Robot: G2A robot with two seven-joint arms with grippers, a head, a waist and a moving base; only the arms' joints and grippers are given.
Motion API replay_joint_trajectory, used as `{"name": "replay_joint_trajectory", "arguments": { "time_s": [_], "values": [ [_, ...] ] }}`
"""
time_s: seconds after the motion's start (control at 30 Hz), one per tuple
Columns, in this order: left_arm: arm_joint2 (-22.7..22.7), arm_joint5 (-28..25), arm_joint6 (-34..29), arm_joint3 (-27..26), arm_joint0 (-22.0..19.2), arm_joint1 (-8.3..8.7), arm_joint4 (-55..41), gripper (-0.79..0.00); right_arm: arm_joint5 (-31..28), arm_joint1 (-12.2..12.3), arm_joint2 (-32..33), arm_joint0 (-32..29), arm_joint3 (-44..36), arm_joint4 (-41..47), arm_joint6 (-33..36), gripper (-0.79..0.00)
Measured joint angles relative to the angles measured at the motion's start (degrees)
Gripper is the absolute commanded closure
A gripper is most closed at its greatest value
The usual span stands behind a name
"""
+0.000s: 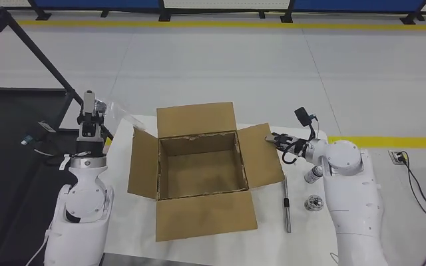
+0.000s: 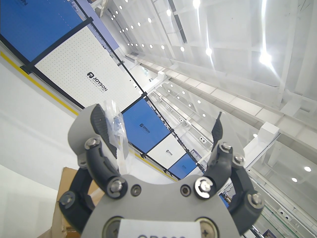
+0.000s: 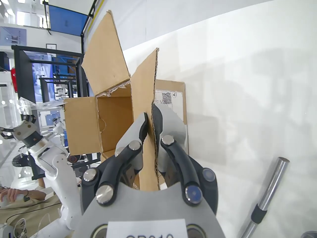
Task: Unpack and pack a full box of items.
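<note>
An open cardboard box (image 1: 200,174) stands on the white table (image 1: 130,234), all flaps spread and nothing visible inside. My right gripper (image 3: 148,118) is shut on the edge of the box's right flap (image 3: 146,92); from above, the right gripper (image 1: 275,139) sits at that flap's (image 1: 261,154) outer edge. My left gripper (image 2: 158,115) is raised beside the box's left side with its fingers wide apart. A clear plastic bag (image 2: 116,125) clings to one finger pad. From above, the bag (image 1: 122,114) trails off the left gripper (image 1: 89,105).
To the right of the box lie a metal rod with a black grip (image 1: 286,203), a small upright bottle (image 1: 311,175) and a small round item (image 1: 313,202). The box's front flap (image 1: 205,214) lies flat toward the table's near edge.
</note>
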Motion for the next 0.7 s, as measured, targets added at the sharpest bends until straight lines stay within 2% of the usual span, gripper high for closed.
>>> {"name": "replay_joint_trajectory", "arguments": {
  "time_s": [0.3, 0.7],
  "values": [
    [-0.3, -0.2, -0.8, 0.8, -0.7, 0.01, -0.3, -0.785, 2.4, 0.8, 0.1, -4.6, -5.9, 5.5, -1.7, 0.0],
    [-0.1, -0.4, -1.7, 2.0, -2.0, -0.02, -0.3, -0.785, 12.4, 0.8, -1.8, -20.1, -26.7, 8.6, -15.8, 0.0]
  ]
}}
